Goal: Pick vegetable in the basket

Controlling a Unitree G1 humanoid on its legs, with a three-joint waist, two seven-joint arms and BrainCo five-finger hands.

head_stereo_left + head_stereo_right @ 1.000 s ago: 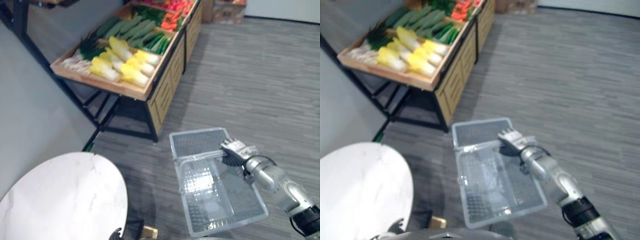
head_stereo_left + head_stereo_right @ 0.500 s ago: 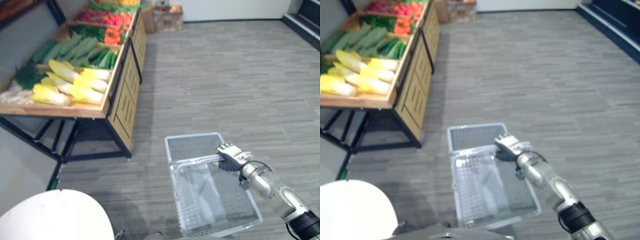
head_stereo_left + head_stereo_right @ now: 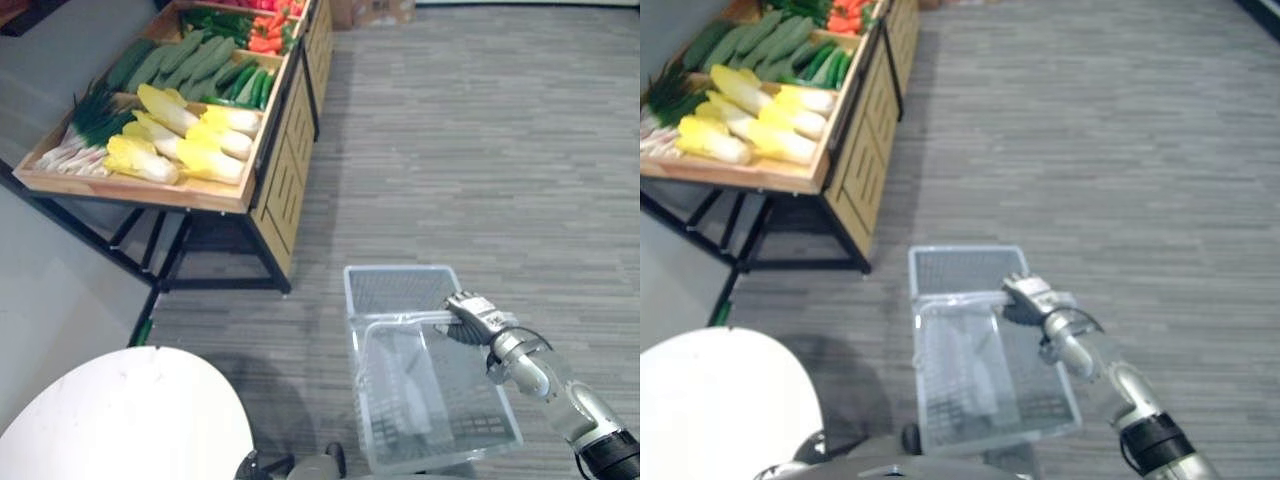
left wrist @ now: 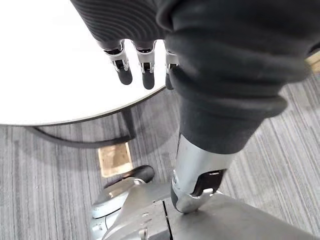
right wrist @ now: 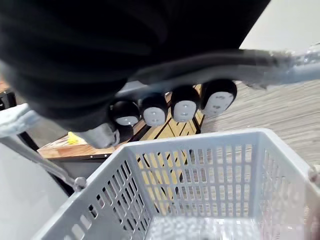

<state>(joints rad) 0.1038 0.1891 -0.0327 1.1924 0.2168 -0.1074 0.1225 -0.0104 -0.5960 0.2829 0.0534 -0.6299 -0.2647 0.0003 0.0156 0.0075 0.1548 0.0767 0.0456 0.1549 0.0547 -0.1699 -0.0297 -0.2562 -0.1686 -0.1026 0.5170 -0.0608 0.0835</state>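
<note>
Right robot hand [image 3: 474,317] is curled round the handle [image 3: 400,320] of the grey basket [image 3: 395,292], which looks empty and sits over the floor, well apart from the wooden counter's [image 3: 130,190] near right corner. Left robot hand [image 4: 122,70] is idle, its fingers straight.

Task's things lie on the counter. Yellow-white cabbages [image 3: 185,140] are along the near edge, scallions [image 3: 85,130] at the near left corner and cucumbers [image 3: 190,62] behind.

Handling, as a judgement:
- Cabbages are light and leafy, so they bruise easily. Take one across the firmer stalk end.
- Cucumbers are stiff and smooth and may slip. Wrap one at mid-length.

Views:
- The eye views give the full layout.
- The right wrist view shows the fingertips [image 5: 185,111] hooked under the handle.
- The left wrist view shows the left hand over the round white table [image 4: 45,75].
</note>
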